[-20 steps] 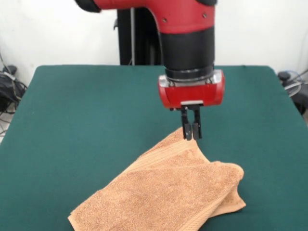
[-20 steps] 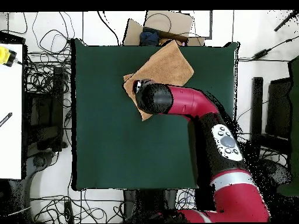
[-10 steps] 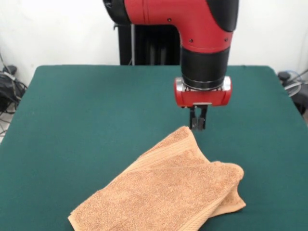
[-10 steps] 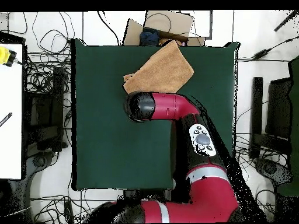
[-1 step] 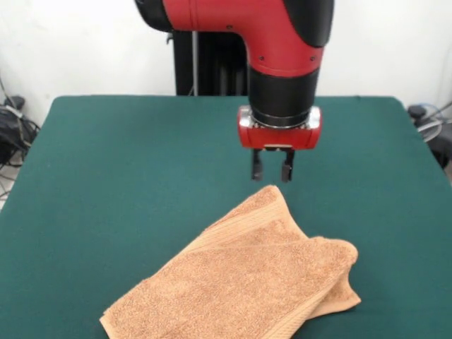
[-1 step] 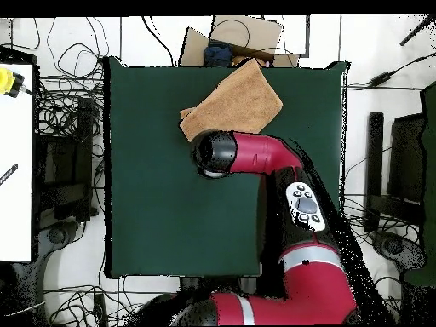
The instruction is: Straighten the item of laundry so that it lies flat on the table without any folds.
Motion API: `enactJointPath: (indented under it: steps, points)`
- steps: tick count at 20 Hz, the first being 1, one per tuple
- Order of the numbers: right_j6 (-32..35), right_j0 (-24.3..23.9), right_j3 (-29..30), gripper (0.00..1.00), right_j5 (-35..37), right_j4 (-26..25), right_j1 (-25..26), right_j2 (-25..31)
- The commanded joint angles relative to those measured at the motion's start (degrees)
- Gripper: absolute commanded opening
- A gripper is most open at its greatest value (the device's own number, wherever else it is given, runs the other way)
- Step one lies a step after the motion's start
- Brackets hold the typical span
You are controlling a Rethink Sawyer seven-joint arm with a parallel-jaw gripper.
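Observation:
The orange-tan towel [image 5: 244,279] lies folded over on itself near the front of the green table [image 5: 120,183], one corner pointing toward the arm. In the overhead view the towel [image 6: 234,102] sits at the table's far edge. My gripper [image 5: 272,171] hangs just above and behind that corner, open, with nothing between its fingers. The arm's head hides the gripper in the overhead view.
Cables and dark gear lie off both sides of the table [image 6: 153,204]. A cardboard box [image 6: 243,36] stands past the far edge in the overhead view. A white bench [image 6: 15,162] runs along the left.
The gripper came down and drew back, then shifted slightly left and opened. The towel has not moved in the last half second.

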Motion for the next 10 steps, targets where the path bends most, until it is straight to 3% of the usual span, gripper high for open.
enactJointPath:
  steps: [1, 10]
  points:
    - [7.4, -2.1, 0.6, 1.0, -3.1, 2.5, 1.7, 1.9]
    - [6.7, -2.7, 0.5, 1.0, -2.4, 3.5, 2.1, 3.2]
